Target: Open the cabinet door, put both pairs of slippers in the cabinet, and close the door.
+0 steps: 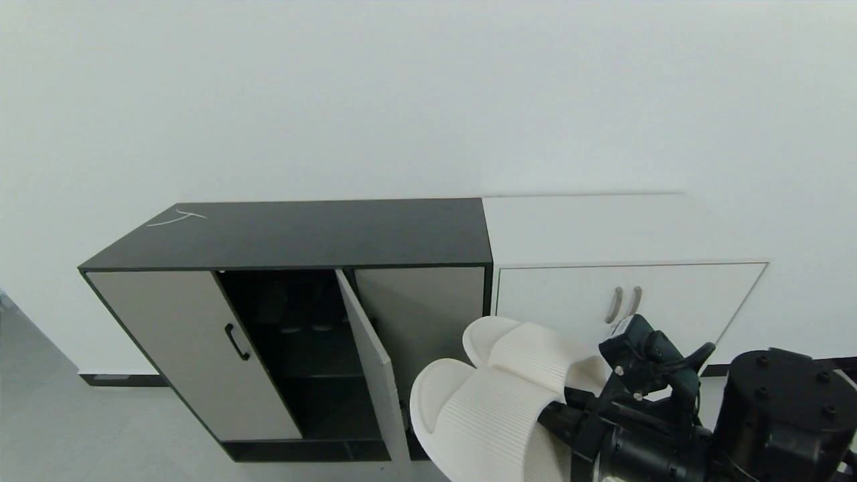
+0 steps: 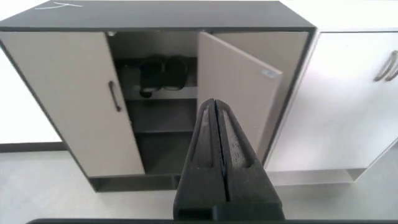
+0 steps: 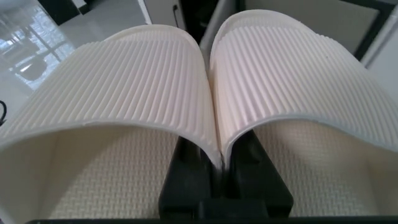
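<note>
A pair of white ribbed slippers (image 1: 499, 388) hangs in the air in front of the cabinets, clamped side by side by my right gripper (image 3: 219, 163), which is shut on their inner straps. The black-topped cabinet (image 1: 321, 234) has its middle door (image 1: 371, 365) swung open, showing dark shelves. A dark pair of slippers (image 2: 163, 73) lies on the upper shelf inside. My left gripper (image 2: 216, 109) is shut with nothing in it, facing the open compartment from a distance.
A white cabinet (image 1: 622, 234) with two curved handles stands against the right side of the black one. The left door (image 1: 194, 351) of the black cabinet is closed. Grey floor lies in front, and a plain wall rises behind.
</note>
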Tool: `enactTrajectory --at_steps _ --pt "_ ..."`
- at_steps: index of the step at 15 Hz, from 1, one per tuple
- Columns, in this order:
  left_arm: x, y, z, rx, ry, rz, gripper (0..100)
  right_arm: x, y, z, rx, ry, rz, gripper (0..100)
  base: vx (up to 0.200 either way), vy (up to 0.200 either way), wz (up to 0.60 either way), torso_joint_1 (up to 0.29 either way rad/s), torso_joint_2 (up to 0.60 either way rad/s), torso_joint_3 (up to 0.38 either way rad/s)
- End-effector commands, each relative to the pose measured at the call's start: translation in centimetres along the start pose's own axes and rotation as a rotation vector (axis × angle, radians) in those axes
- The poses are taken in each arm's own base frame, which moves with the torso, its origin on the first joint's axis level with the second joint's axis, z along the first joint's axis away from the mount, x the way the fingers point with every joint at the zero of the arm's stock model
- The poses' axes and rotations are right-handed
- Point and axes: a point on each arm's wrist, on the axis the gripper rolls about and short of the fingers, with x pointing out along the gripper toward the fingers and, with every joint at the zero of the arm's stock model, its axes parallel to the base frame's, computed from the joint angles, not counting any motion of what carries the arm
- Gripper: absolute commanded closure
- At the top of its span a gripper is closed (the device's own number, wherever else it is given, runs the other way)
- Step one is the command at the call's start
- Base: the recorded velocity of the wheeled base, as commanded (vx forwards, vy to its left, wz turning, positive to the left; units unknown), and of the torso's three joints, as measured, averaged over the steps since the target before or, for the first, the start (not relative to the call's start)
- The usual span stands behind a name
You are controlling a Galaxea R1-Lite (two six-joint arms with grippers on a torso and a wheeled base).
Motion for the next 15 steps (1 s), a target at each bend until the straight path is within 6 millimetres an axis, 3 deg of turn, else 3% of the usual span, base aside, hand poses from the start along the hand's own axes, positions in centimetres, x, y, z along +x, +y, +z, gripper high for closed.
enactTrajectory --at_steps 1,15 --pt "0.01 0.0 0.01 0.0 0.001 0.0 100 0.03 -0.18 -0.15 0.003 0.006 -0.01 100 0.0 0.2 0.0 0.002 0.0 0.002" --pt "0.01 0.0 0.01 0.0 0.001 0.0 100 -0.04 -0.3 -0.18 0.003 -0.002 -0.012 100 0.0 0.2 0.0 0.003 0.0 0.003"
